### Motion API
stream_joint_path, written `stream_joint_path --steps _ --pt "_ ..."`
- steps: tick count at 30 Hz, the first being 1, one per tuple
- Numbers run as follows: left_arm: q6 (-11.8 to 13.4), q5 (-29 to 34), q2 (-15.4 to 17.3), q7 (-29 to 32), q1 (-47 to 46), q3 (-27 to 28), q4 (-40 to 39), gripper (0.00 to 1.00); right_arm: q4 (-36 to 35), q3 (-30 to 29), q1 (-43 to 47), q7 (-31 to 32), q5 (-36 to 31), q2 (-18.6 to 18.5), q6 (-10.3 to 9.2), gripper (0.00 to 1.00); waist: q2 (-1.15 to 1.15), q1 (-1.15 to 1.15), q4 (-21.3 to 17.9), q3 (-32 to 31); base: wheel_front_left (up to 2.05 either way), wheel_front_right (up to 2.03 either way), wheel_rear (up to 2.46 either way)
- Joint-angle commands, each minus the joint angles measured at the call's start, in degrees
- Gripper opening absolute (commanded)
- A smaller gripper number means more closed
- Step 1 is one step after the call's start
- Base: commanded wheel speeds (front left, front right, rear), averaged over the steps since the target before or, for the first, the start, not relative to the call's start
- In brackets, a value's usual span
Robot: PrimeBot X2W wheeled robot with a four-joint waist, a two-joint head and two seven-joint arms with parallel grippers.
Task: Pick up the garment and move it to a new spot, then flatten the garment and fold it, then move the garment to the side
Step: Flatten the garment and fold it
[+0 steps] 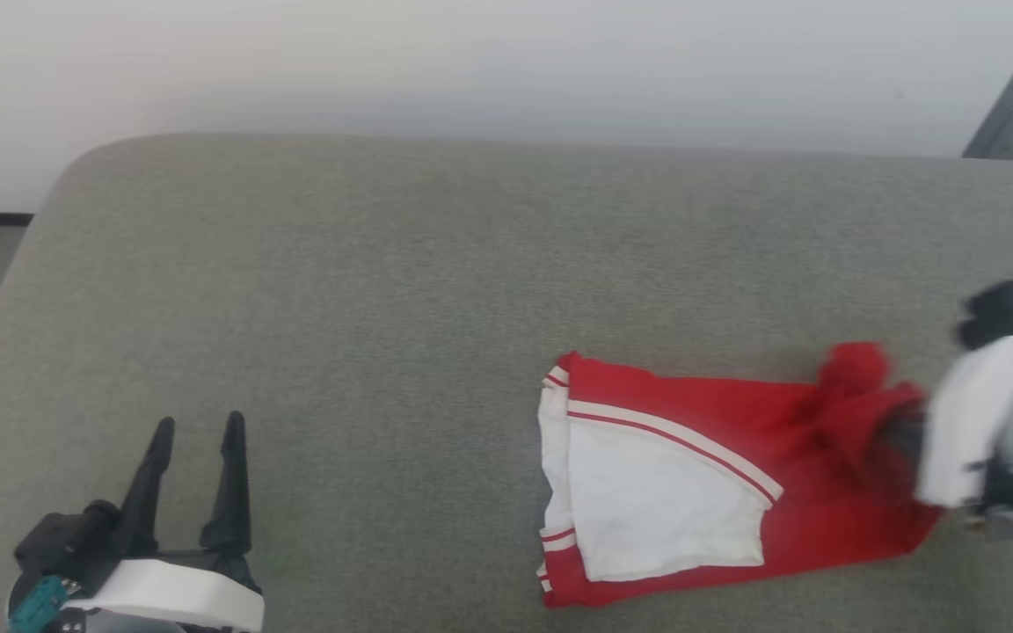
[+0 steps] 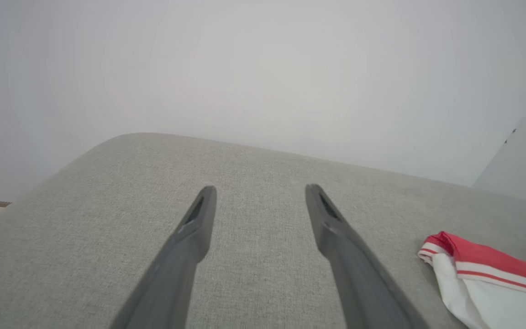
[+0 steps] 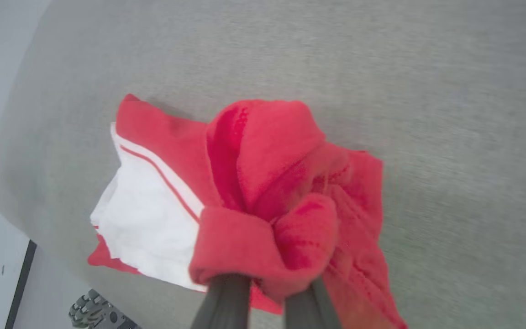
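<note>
Plainly the garment (image 1: 691, 492) is in the middle of being handled rather than finished: it lies on the right half of the grey, cloth-covered worktop (image 1: 366, 290), most of it resting flat. Its right end is gathered into a red lump and raised a little off the surface. The left end looks orderly, with a white cuff panel (image 1: 656, 501) and its striped trim lying smooth over the red. In the right wrist view the garment (image 3: 153, 205) shows that same white panel spread out beyond a crumpled red bunch. The right gripper (image 1: 898, 440), blurred at the picture's right edge, has its jaws clamped on that bunch. In its own view the right gripper (image 3: 266, 297) has red cloth wrapped over and between the two dark fingers (image 3: 226, 301). The left gripper (image 1: 199, 426) sits well apart at the lower left, touching nothing, and in its wrist view the left gripper (image 2: 259, 192) has its jaws wide apart over bare worktop. Judged from this, some handling of the garment is under way. Whether it is a fold, a first move to a new spot or a last move to the side cannot be told. The tidy left end hints at folding partly done, while the bunched right end would need smoothing.
</note>
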Motion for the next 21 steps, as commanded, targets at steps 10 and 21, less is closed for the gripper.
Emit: stream_joint_path --steps 10,21 --pt "-1.27 1.67 -1.87 -0.26 -2.65 -0.91 2.3 1.0 0.21 7.99 -2.79 -0.61 -5.85 10.79 0.02 0.0 0.0 0.0 5.06 0.44 0.0 0.0 0.0" --pt "-2.09 2.16 -3.1 -0.26 -3.52 -0.51 3.83 1.0 6.12 12.28 -5.92 -4.58 -8.09 13.79 0.02 1.0 0.0 0.0 6.6 0.44 0.0 0.0 0.0"
